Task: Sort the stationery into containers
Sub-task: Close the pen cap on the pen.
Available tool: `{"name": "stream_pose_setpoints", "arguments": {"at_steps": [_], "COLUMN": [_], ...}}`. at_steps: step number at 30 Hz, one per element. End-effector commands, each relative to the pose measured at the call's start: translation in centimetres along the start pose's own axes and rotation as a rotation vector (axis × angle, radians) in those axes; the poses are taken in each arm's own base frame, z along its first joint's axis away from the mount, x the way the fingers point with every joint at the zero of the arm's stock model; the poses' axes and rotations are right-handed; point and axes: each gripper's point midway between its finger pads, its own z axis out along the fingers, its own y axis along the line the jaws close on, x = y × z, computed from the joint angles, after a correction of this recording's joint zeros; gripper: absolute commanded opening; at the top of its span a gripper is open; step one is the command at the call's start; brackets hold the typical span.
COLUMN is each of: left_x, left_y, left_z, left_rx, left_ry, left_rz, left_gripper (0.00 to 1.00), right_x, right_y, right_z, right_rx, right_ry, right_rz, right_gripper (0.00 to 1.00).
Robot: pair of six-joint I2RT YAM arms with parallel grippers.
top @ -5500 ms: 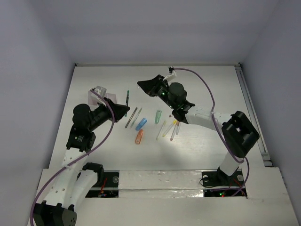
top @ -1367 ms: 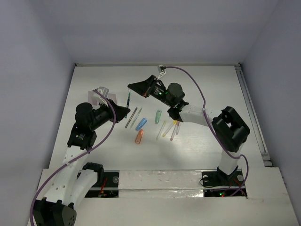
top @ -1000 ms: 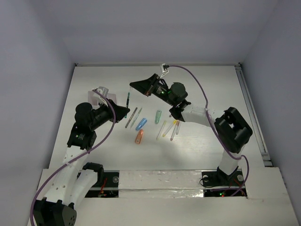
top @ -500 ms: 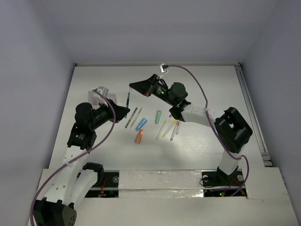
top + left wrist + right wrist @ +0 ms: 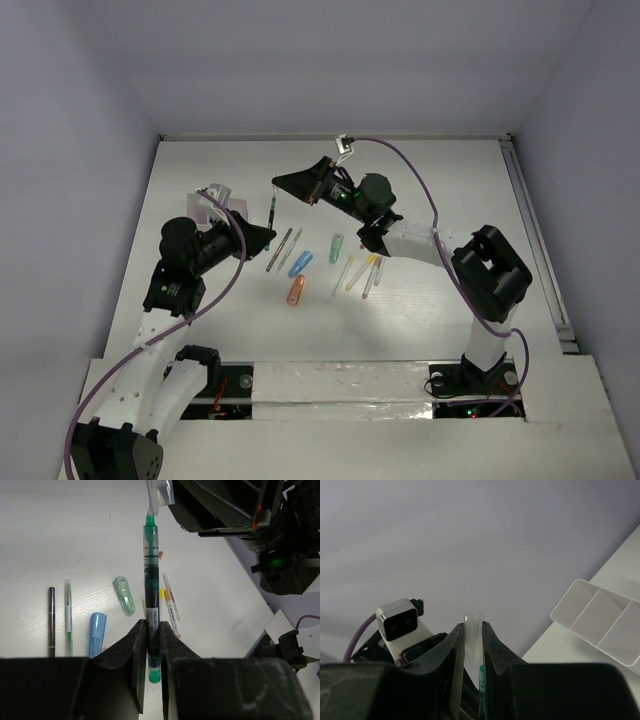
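The loose stationery lies in a cluster at the middle of the white bench [image 5: 450, 180], well apart from every edge. A metal rail [image 5: 520, 200] runs along the right edge, and pale lilac-grey walls [image 5: 330, 70] close in the left, far and right sides. Both arms reach in above the left-centre of the bench, their tips near each other.

A white plastic tray [image 5: 580, 607] with three compartments side by side shows in the right wrist view, and nothing shows inside them.

The left fingers [image 5: 136, 645] are clamped on the lower barrel of a translucent green pen [image 5: 151, 555], held above the bench and pointing toward the right arm. The right fingers [image 5: 454, 650] are clamped on a clear plastic cap [image 5: 471, 640] that meets the pen's far tip.

Below on the bench lie a thin dark pen [image 5: 51, 622], a thin white-and-green pen [image 5: 68, 625] just beside it, a blue capped marker [image 5: 97, 635], a pale green cap-shaped marker [image 5: 124, 595], an orange capped marker [image 5: 296, 290] and a few slim white and yellow markers [image 5: 360, 272] further right.
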Motion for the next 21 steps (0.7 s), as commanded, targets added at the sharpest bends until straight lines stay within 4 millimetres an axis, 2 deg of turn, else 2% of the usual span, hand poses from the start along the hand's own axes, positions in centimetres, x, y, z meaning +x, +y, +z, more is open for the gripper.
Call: {"name": "stream_pose_setpoints", "arguments": {"at_steps": [1,9,17,18,21], "left_x": [-1.6,-1.7,-1.7,-1.7,-1.8], "left_y": [-1.3,-1.5,-1.5,-1.5,-1.5], "left_z": [-0.1,-0.2,-0.3,-0.3,-0.3], "left_rx": [0.054,0.056,0.055,0.055,0.056], "left_ry": [-0.047,-0.054,-0.056,-0.056,-0.057], "left_rz": [0.054,0.06,0.064,0.064,0.063], "left_gripper": [0.0,0.0,0.0,0.0,0.0], "right_x": [-0.9,-1.2,-2.6,-3.1,-2.7], "right_y": [1.6,1.4,1.8,1.4,1.1], "right_z": [0.8,0.7,0.3,0.2,0.1], "right_rx": [-0.063,-0.046,-0.029,-0.017,-0.01], "right_ry": [-0.013,-0.026,-0.073,-0.083,-0.071], "right_rz": [-0.024,-0.04,-0.073,-0.08,-0.075], "right_gripper": [0.0,0.0,0.0,0.0,0.0]}}
